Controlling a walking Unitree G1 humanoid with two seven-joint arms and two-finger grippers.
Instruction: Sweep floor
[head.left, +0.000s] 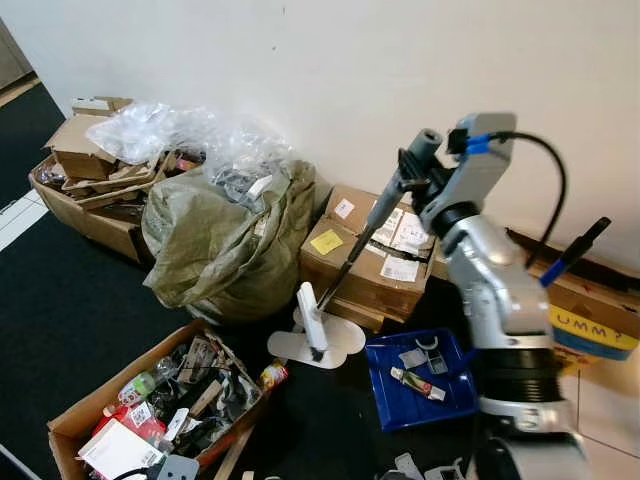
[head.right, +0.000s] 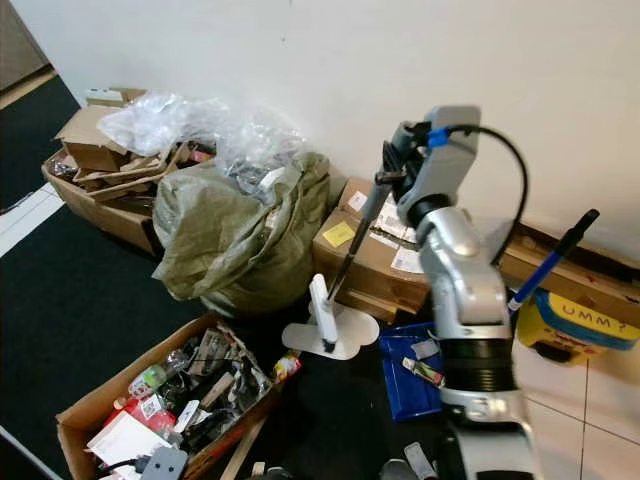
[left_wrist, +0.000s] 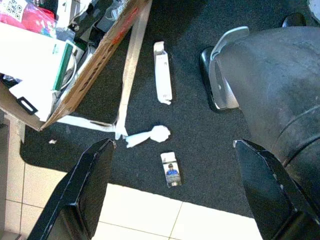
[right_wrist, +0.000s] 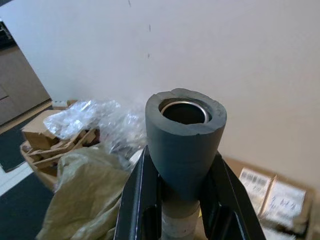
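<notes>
Right gripper (right_wrist: 181, 200) clamped on the grey foam grip of a broom handle (head.left: 385, 205); left gripper (left_wrist: 175, 195) hanging over the dark carpet (left_wrist: 200, 135) with its jaws wide apart.

Nearest, under the left gripper: scraps of white paper (left_wrist: 150, 136), a small printed card (left_wrist: 171, 170) and a flattened white carton (left_wrist: 163, 79) on the carpet, beside an open cardboard box of clutter (head.left: 165, 400). Middle ground: the handle slants down from the raised right arm to a white broom head (head.left: 316, 340) standing on a flat white plate on the carpet, just beside a blue dustpan (head.left: 425, 380) holding small litter. Behind: a green woven sack (head.left: 225, 245), taped cardboard boxes (head.left: 365, 255) and crumpled clear plastic (head.left: 175, 130) against the white wall (head.left: 330, 60).
</notes>
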